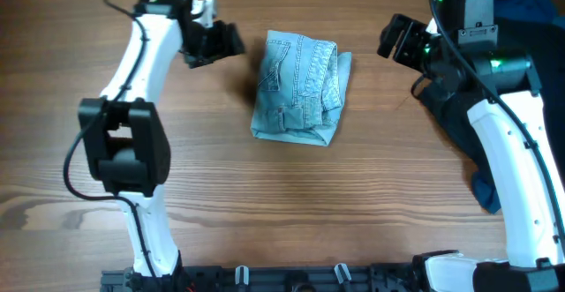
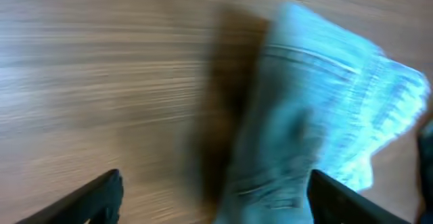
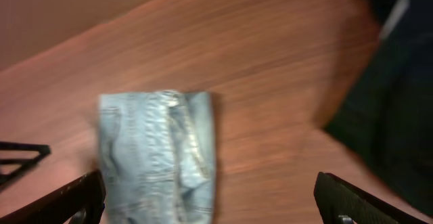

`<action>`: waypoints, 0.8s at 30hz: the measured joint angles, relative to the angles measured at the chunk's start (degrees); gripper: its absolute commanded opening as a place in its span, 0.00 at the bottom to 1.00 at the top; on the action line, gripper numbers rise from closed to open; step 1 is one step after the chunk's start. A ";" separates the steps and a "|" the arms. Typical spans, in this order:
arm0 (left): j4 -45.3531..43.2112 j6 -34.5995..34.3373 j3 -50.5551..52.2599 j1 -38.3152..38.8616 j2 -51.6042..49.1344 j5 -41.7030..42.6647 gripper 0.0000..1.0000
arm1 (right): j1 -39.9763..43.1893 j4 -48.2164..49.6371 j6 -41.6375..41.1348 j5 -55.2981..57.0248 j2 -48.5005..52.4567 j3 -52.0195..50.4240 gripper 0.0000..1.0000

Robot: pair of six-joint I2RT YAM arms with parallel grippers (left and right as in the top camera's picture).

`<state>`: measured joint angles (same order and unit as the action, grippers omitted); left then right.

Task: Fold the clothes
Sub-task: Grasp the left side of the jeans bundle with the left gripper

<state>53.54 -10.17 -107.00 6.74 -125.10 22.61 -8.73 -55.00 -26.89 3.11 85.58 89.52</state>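
The light-blue faded denim garment (image 1: 298,87) lies as a compact folded bundle in the middle of the brown wooden table (image 1: 291,213), between your two grippers and touching neither. Your left gripper (image 1: 212,43) and right gripper (image 1: 402,38) both have their fingers spread wide and carry nothing. The fold looks about done, so raise each arm straight up before swinging it outward, or a finger may catch the bundle's looser right-hand edge and drag it open. Count: one denim garment, one dark crumpled garment (image 1: 530,1) by the right arm, two grippers.
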 measured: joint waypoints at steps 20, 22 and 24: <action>-2.25 0.09 0.00 2.25 -5.49 13.60 1.00 | 0.00 -4.61 4.76 3.15 0.00 0.00 1.00; -2.14 0.09 0.00 2.01 -6.58 15.37 1.00 | 0.00 -4.61 4.87 3.15 0.00 0.00 1.00; -1.77 0.11 0.00 2.03 -7.69 16.35 1.00 | 0.00 -4.59 4.98 3.15 0.00 0.00 1.00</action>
<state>51.77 -10.07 -107.00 8.78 -132.79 38.96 -8.73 -59.59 -21.91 6.26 85.58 89.52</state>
